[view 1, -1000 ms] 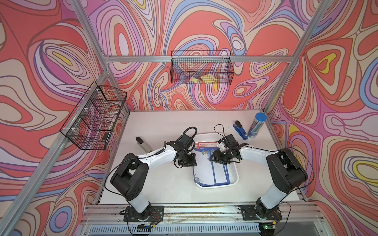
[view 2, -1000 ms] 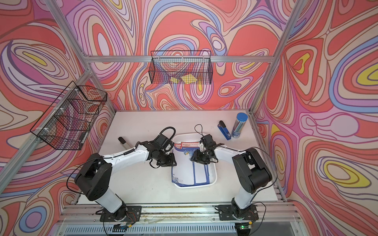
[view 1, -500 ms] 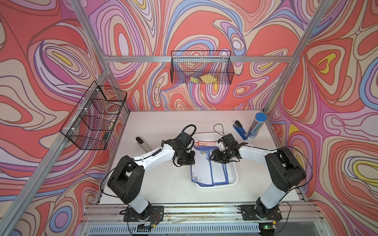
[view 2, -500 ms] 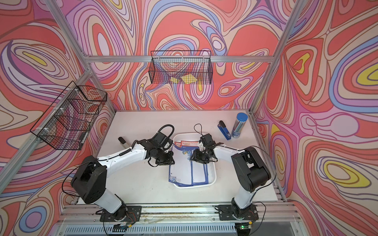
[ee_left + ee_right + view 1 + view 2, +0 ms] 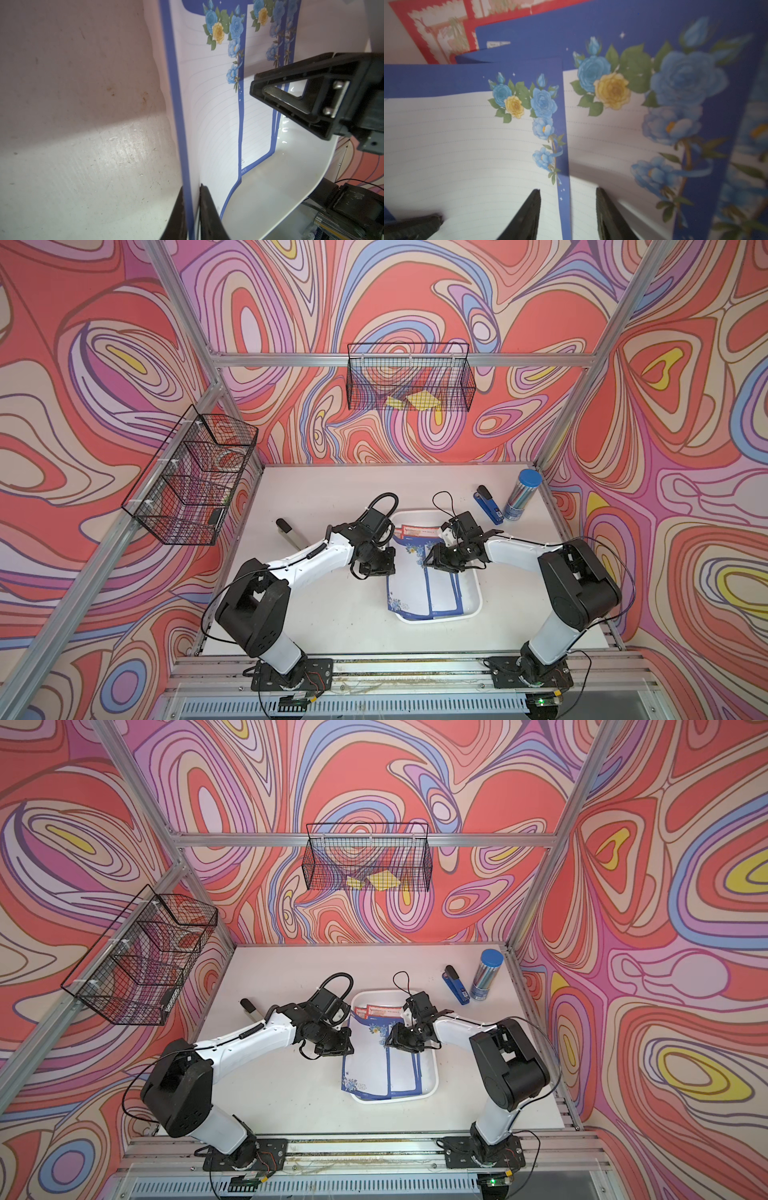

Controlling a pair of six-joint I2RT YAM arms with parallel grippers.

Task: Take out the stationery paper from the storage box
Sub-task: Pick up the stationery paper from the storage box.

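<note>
One stationery paper sheet, clamped in left gripper, overhangs 9 o'clock rim of storage box; rest inside, right gripper jaws apart.

I see my left arm and right arm as white shells between bulky black joints. Black cables loop over the wrists; silver screws fasten the triangular black fingers.

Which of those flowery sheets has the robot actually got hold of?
The blue-bordered sheet overhanging the rim of the box: the left gripper pinches its edge. The other sheets lie loose inside.
</note>
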